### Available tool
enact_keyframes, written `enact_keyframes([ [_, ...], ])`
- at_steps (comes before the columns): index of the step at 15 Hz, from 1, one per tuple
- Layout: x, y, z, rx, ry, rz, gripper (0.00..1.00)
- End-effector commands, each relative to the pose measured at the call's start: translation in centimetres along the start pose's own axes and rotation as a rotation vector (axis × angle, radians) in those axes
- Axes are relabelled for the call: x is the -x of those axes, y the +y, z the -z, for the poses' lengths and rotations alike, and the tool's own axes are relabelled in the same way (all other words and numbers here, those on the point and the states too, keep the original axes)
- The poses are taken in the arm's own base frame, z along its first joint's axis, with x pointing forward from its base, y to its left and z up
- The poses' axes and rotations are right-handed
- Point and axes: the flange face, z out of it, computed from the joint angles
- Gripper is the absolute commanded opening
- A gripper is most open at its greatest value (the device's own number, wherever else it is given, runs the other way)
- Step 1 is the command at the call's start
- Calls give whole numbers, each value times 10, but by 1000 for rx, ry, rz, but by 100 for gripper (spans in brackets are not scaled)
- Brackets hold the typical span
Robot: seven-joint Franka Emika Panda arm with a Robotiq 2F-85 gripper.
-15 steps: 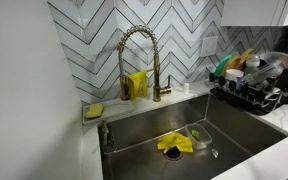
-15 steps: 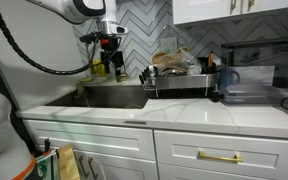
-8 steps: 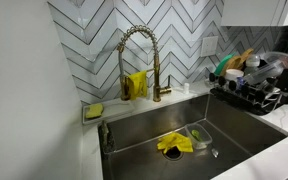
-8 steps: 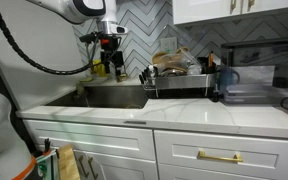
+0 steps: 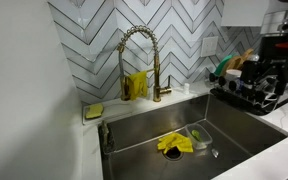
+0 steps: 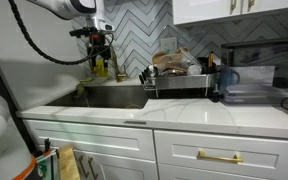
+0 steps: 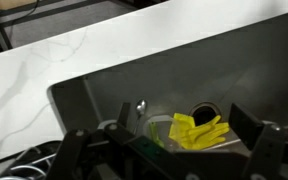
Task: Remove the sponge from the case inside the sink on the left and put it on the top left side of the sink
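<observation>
Black two-finger gripper point(image 7: 162, 140) hangs spread wide, empty, above the steel sink point(image 5: 144, 128). Green sponge sits in the small clear case point(image 5: 206, 133) on its floor; we'd descend straight, straddling it, missing the rim.

I see brass spring faucet point(image 5: 136, 60) against chevron tile wall point(image 5: 184, 30), yellow cloth point(image 5: 138, 85) hanging just beside it. Loaded dish rack point(image 6: 181, 80) on white counter point(image 6: 234, 115). White cabinets point(image 6: 104, 150) below, brass drawer handle point(image 6: 219, 156).
</observation>
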Motion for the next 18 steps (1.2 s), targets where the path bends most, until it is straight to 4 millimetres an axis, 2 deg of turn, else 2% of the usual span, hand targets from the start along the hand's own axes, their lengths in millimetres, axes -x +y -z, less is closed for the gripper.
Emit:
enact_keyframes([
  [1,-2,-19,6,-1,-21,39,100],
  [3,-5,-44,13,2,-45,92,100],
  [4,-7,-47,14,1,-49,99,100],
  [14,-12,-44,11,-5,-58,97,100],
  [18,-43,-75,5,-60,-105,173,100],
])
